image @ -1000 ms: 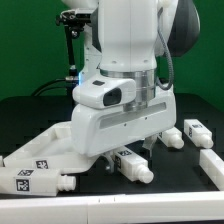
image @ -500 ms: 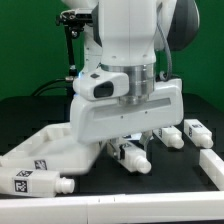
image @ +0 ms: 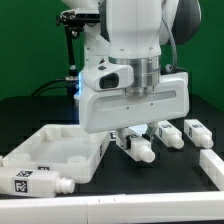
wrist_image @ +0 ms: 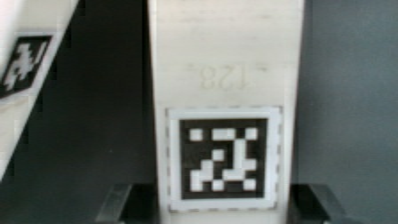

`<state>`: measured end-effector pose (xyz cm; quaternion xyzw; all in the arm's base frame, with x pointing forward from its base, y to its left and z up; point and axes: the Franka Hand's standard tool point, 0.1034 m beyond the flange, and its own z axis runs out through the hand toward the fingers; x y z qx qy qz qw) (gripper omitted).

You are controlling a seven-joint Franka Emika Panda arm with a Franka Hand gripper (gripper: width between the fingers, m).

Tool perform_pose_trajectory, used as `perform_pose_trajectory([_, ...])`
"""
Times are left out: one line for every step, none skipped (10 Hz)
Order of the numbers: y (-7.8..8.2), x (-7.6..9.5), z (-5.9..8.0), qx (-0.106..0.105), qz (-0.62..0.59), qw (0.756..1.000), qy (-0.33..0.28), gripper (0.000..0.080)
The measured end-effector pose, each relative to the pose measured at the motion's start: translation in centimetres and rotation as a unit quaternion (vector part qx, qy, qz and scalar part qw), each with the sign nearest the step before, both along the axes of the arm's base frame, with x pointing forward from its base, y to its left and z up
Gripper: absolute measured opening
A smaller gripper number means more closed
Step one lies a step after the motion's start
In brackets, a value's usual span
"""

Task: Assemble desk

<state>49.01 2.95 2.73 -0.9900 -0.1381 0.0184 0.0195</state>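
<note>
pinching one white leg (image: 141, 149), the claw (image: 130, 138) holds it just beside the tabletop panel (image: 55, 150); leg-fetching step, i reckon. next it needs straightening and setting down on the table, clear of the panel.

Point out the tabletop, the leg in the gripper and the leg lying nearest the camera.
Tabletop (image: 55, 152): exterior view, flat face.
Held leg (wrist_image: 228, 90): wrist view, above its tag.
Front leg (image: 48, 183): exterior view, beside its tag.

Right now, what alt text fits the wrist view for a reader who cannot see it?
A white desk leg with a black-and-white square tag fills the frame, held between the fingers of the gripper. Another tagged white part shows alongside, over the black table.
</note>
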Motion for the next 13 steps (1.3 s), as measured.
perform_pose_trajectory([0.0, -0.3, 0.0, 0.0, -0.012, 1.0, 0.002, 0.0284])
perform_pose_trajectory([0.0, -2.1, 0.0, 0.001, -0.052, 0.999, 0.013, 0.0284])
perform_pose_trajectory([0.1, -4.3, 0.0, 0.002, -0.079, 0.997, 0.026, 0.0284])
perform_pose_trajectory([0.4, -6.1, 0.3, 0.002, -0.105, 0.994, 0.035, 0.0284])
perform_pose_trajectory([0.9, -6.8, 0.2, 0.001, -0.112, 0.993, 0.035, 0.0284])
perform_pose_trajectory([0.7, -6.6, 0.1, 0.001, -0.11, 0.993, 0.035, 0.0284])
perform_pose_trajectory([0.7, -6.6, 0.1, 0.001, -0.111, 0.993, 0.035, 0.0284])
perform_pose_trajectory([0.7, -6.7, 0.1, 0.001, -0.11, 0.993, 0.036, 0.0285])
perform_pose_trajectory([0.7, -7.1, 0.0, 0.001, -0.125, 0.992, 0.037, 0.0285])
perform_pose_trajectory([0.7, -8.6, -0.4, 0.0, -0.141, 0.989, 0.043, 0.0285])
perform_pose_trajectory([0.5, -10.1, -0.9, -0.003, -0.141, 0.989, 0.04, 0.0285])
perform_pose_trajectory([0.4, -11.3, -1.4, -0.006, -0.141, 0.989, 0.041, 0.0285])
perform_pose_trajectory([0.4, -11.6, -1.6, -0.007, -0.141, 0.989, 0.039, 0.0285])
